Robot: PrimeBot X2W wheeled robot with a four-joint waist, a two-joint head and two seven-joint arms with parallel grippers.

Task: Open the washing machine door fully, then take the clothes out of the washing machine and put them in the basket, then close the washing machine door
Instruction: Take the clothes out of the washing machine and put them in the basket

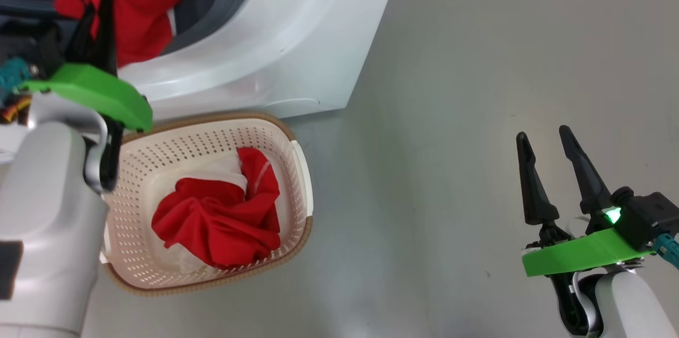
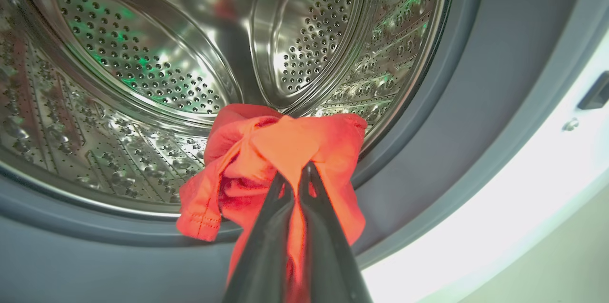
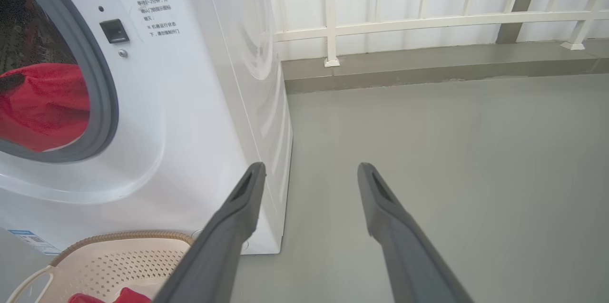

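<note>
Nearest, the right tool (image 1: 543, 132) stands wide open and empty over the floor (image 1: 451, 115), well apart from the basket (image 1: 159, 152), in which one crumpled red piece of the clothes (image 1: 217, 221) lies. Past the basket, the left tool (image 2: 297, 172) is clamped tight on another red garment (image 2: 285, 143). The fabric bunches around the tool's tips at the mouth of the washing machine (image 1: 297, 35), in front of the grey gasket (image 2: 476, 103), with the steel drum (image 2: 142, 55) behind.

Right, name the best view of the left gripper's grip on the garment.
Left wrist view: the left gripper is shut on the red garment, close up. The head view shows it from behind; the right wrist view shows the garment in the washing machine's opening.
</note>
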